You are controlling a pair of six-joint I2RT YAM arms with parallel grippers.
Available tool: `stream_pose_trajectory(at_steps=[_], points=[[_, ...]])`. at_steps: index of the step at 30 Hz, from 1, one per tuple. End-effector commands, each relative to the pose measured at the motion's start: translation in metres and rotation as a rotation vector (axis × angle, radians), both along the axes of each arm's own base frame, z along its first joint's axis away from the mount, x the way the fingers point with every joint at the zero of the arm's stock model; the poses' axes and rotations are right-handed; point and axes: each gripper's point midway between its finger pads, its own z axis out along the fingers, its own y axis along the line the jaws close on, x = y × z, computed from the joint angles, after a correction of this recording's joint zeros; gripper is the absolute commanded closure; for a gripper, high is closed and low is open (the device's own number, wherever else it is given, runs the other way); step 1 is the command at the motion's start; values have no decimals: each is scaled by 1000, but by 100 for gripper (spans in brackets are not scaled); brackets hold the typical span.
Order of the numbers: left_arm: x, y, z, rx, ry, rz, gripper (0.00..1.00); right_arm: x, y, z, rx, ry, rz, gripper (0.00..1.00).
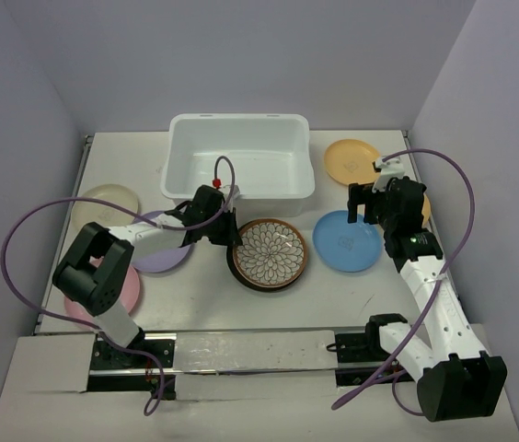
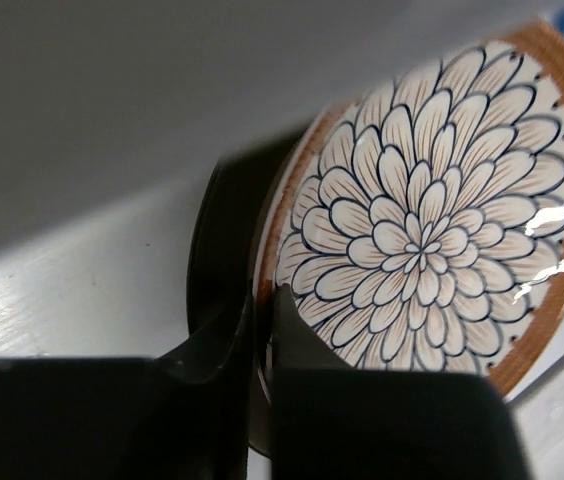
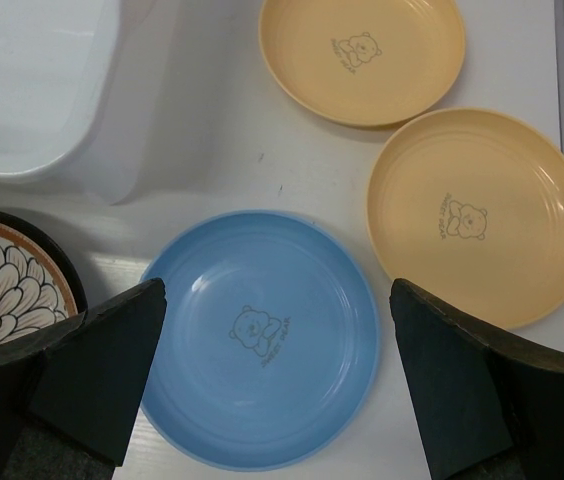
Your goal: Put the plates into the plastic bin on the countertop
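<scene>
My left arm stretches low over the countertop [image 1: 195, 296], left gripper [image 1: 229, 232] clamped on the petal plate [image 1: 273, 250] rim before the plastic bin [image 1: 238, 122]; right gripper [image 1: 366, 207] hovers, jaws wide, over the blue plate [image 1: 347, 243].

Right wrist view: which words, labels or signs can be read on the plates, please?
Blue plate: small lettering under its bear print, too blurred to read.
Far yellow-orange plate and near yellow-orange plate: the same lettering, unreadable.
Brown petal plate: no text.
</scene>
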Motion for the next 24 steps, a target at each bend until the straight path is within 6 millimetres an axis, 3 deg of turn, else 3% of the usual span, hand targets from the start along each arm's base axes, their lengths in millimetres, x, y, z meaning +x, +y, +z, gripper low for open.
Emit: stream_pose_trajectory(at_steps=[1,5,8,11,12,16,24], points=[[-6,7,-7,39,5,-4,100,-1,-4,21,-15,-56,-12,0],[-6,8,13,13,-43,-12,100,-2,-4,22,-13,-56,-7,0],[-5,7,37,-10,-99,-30,100,-3,-3,22,-10,-58,-5,0],[-3,6,77,-50,-188,-59,100,-3,-1,22,-6,-56,3,0],[-5,6,77,-52,-185,-65,100,-3,-1,22,-4,-54,5,0],[-11,13,112,-79,-287,-87,100,-3,0,23,-2,-54,10,0],[-24,18,122,-86,-327,-147,100,-2,2,21,9,-48,16,0]])
